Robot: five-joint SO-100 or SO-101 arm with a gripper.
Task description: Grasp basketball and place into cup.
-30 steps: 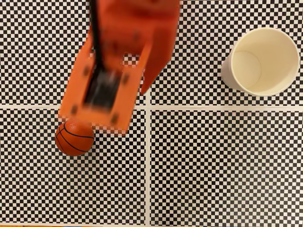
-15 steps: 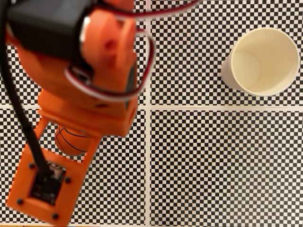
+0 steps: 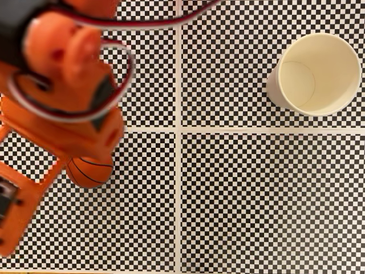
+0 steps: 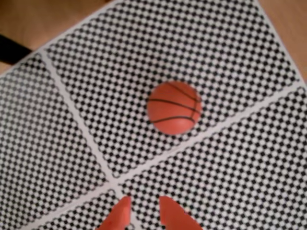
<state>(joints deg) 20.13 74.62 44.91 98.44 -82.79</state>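
1. In the wrist view the fingers [image 4: 142,206] enter from the bottom edge as two orange tips, with a narrow gap between them and nothing held in it.
2. The tips hang above the checkered mat [image 4: 230,163], just beside the point where its white lines cross.
3. The basketball [image 4: 173,107] lies on the mat ahead of the fingers and a little to the right of them in the wrist view, clear of both tips.
4. It sits in one checkered quarter, close to the white line that runs between it and the fingers.
5. In the fixed view the arm [image 3: 63,91] covers the upper left, blurred, with a red-and-white cable looping round its orange body.
6. A flat orange part of the arm reaches down to the lower left edge of that view.
7. The basketball [image 3: 89,173] shows just under the arm's body in the fixed view, its upper part hidden by the arm.
8. The fingers themselves cannot be made out in the fixed view.
9. The cup [image 3: 333,105] stands upright at the upper right of the fixed view, mouth open, well apart from the arm and the ball.
10. Bare wooden surface [image 4: 53,19] shows past the far edge of the mat in the wrist view.
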